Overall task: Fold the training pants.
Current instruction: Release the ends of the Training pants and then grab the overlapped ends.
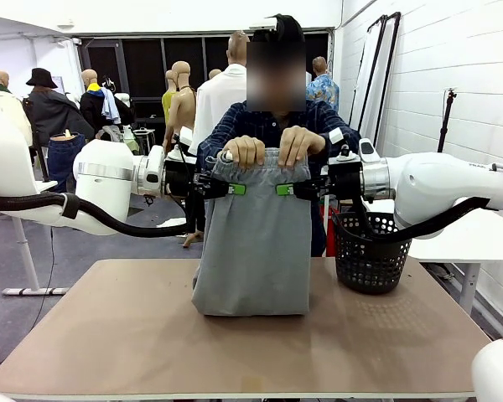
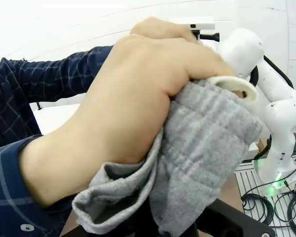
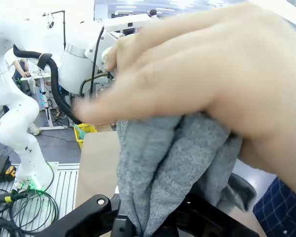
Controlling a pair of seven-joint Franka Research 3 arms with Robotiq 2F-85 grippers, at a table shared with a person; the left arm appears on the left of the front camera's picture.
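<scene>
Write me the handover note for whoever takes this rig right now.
Left gripper: shut on the training pants at a waistband corner.
Right gripper: shut on the opposite corner.
Person: one hand and the other hand grip the waistband top.
Pants hang upright, lower end resting on the table, black basket beside.
Done: pants held up by the waistband. Left: the folding itself.

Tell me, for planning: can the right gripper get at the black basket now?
Likely not yet: the right gripper is shut on the training pants, though the basket stands unobstructed below that arm.
</scene>
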